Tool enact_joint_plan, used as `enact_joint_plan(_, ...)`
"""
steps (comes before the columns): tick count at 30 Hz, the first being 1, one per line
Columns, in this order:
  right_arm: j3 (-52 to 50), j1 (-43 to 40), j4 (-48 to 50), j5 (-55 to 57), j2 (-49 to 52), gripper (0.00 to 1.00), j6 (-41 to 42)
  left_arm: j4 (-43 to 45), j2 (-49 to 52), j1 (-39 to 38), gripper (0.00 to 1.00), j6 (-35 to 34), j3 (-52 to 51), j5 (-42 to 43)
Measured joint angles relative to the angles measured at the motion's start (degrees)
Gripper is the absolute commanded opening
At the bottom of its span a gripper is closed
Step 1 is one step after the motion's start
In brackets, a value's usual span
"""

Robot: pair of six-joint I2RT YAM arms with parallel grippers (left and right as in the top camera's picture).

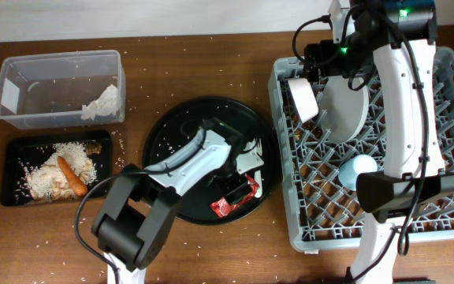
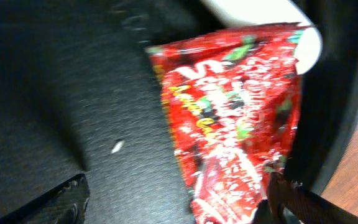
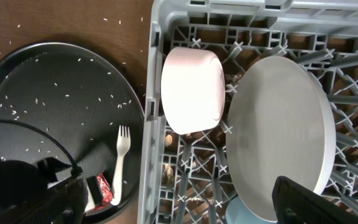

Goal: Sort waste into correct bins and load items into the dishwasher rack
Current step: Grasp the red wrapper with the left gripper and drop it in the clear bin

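Upper left of the overhead view: clear tub (image 1: 61, 57), holding a crumpled white napkin (image 1: 105, 102) at its right end. Below it: shallow black tray (image 1: 8, 175), holding rice (image 1: 69, 151), brown scraps and an orange carrot (image 1: 72, 175) lying at a slant. Brown table (image 1: 172, 63), strewn with loose rice grains. Centre: round black tray (image 1: 180, 130), with the left arm reaching across it. On its lower right part lie a shiny red wrapper (image 1: 233, 199) and, just above that, a white fork (image 3: 120, 165) with its tines pointing away from the wrapper. Left gripper (image 2: 174, 198): fingers spread wide but closing, low over the tray floor, with the wrapper's lower end lying between them. Right half: grey dishwasher rack (image 1: 448, 158), holding a white bowl (image 1: 303, 96) on its side in the upper left corner, a pale grey plate (image 1: 345, 106) on edge just to the bowl's right, and a light-blue cup (image 1: 361, 167) below the plate. Right gripper (image 3: 179, 205): fingers wide apart, holding nothing, above the rack's left edge near the bowl and plate.
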Motion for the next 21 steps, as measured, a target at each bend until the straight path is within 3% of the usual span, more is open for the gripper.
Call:
enact_joint_plan(4,0.0,0.0,-0.2,0.0,0.0,0.94,0.0,1.9,0.0,-2.6,0.81,-0.2,-1.4,-0.4)
enact_joint_plan(8,0.0,0.0,-0.5,0.0,0.0,0.94,0.0,4.6,-0.9,-3.6,0.56,-0.9,-3.5,-3.2)
enact_joint_plan(10,0.0,0.0,-0.5,0.0,0.0,0.94,0.0,4.8,-0.9,-3.7,0.51,-1.1,-3.6,-4.2)
enact_joint_plan(12,0.0,0.0,-0.5,0.0,0.0,0.94,0.0,4.8,-0.9,-3.8,0.36,-1.4,-3.7,-5.3)
enact_joint_plan(14,0.0,0.0,-0.5,0.0,0.0,0.94,0.0,4.7,-0.9,-3.8,0.05,-2.0,-3.8,-6.9)
enact_joint_plan(15,0.0,0.0,-0.5,0.0,0.0,0.94,0.0,4.7,-0.9,-3.9,0.0,-2.1,-3.9,-7.7)
enact_joint_plan(21,0.0,0.0,-0.5,0.0,0.0,0.94,0.0,-1.3,-0.8,-3.8,0.0,-2.6,-1.7,-10.4)
